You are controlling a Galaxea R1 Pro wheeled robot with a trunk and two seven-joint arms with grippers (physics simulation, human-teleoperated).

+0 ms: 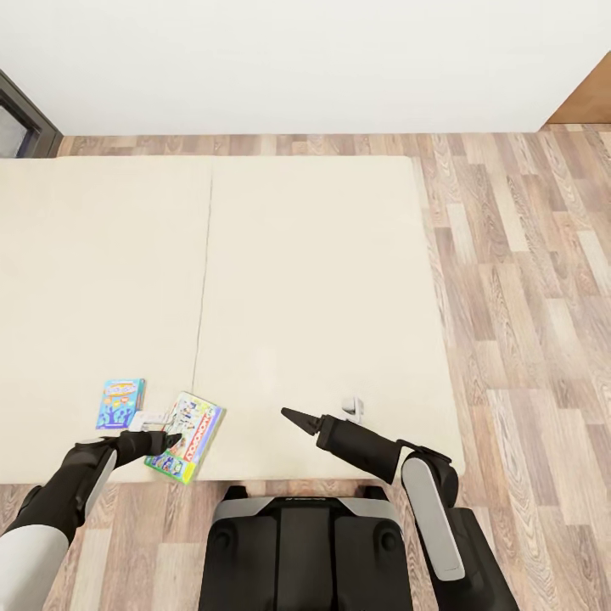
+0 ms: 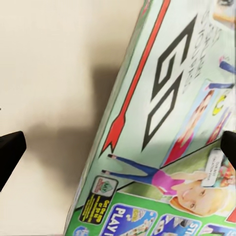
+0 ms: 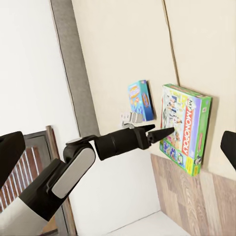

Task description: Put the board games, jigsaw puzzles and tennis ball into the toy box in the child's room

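Two board games lie near the front left edge of the bed (image 1: 322, 280), on its beige mattress. One is a small blue box (image 1: 120, 403) and the other a white, green-edged Monopoly box (image 1: 187, 437), lying at a slant. My left gripper (image 1: 174, 440) hovers low over the Monopoly box (image 2: 167, 128) and is open, its fingertips (image 2: 10, 152) spread wide across the box's left edge. My right gripper (image 1: 291, 415) is open over bare mattress to the right, pointing at the boxes. In its wrist view I see my left gripper (image 3: 162, 132), the Monopoly box (image 3: 187, 128) and the blue box (image 3: 141, 101).
Wood plank floor (image 1: 526, 297) runs along the bed's right side and front. A white wall (image 1: 297, 59) stands behind the bed, with a dark window frame (image 1: 21, 119) at far left. My dark base (image 1: 305, 552) sits against the bed's front edge.
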